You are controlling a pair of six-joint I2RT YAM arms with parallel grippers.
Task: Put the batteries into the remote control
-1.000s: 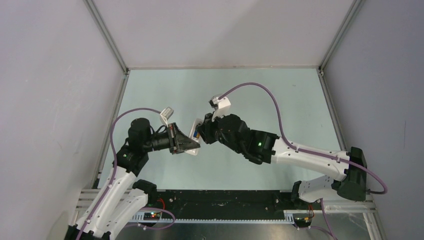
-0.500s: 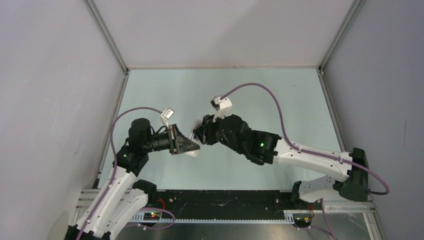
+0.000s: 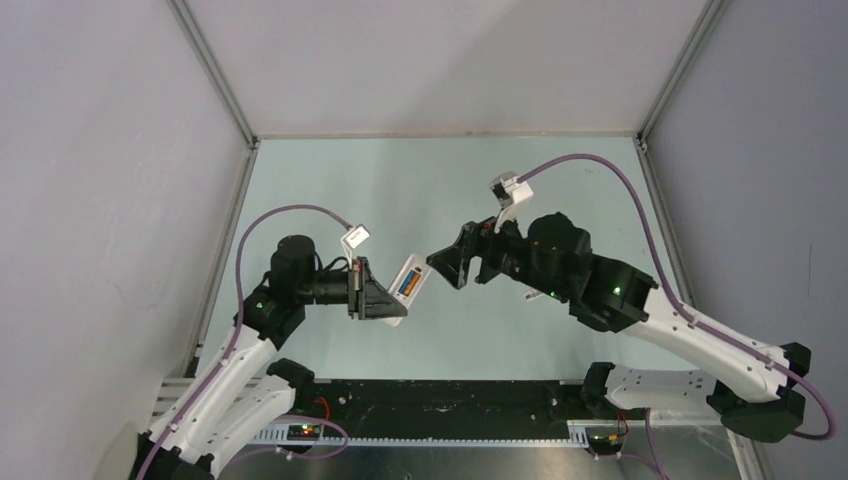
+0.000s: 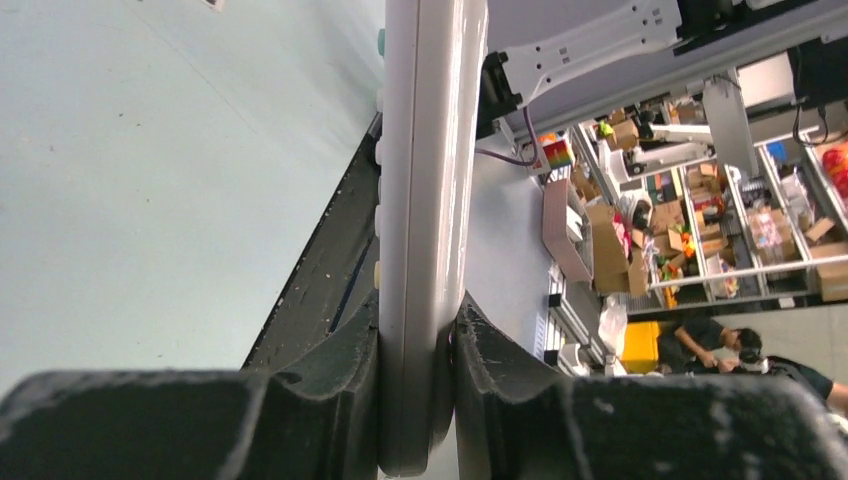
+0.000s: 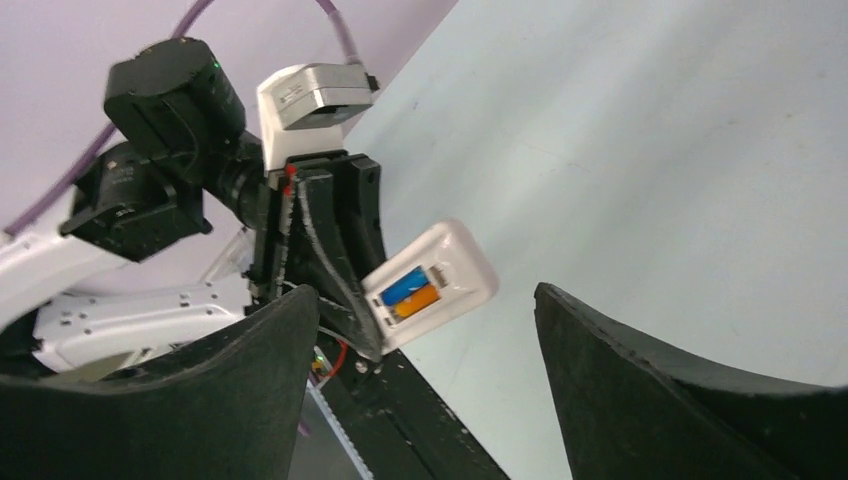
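Observation:
My left gripper [image 3: 385, 300] is shut on the white remote control [image 3: 408, 284], holding it above the table with its back turned up. In the right wrist view the remote control [image 5: 430, 282] shows an open compartment where the blue and orange batteries [image 5: 413, 292] lie side by side. The left wrist view has the remote control [image 4: 425, 180] edge-on, clamped between the two fingers of the left gripper [image 4: 418, 345]. My right gripper [image 3: 452, 262] stands open a short way to the right of the remote, nothing between its fingers [image 5: 650, 390].
The pale green table [image 3: 430, 190] is walled by grey panels left, right and back. A black rail [image 3: 430, 395] with the arm bases runs along the near edge. Purple cables [image 3: 590, 165] loop over both arms.
My right gripper has opened and drawn back to the right, away from the remote. The left gripper has turned the remote slightly, its battery compartment now facing up.

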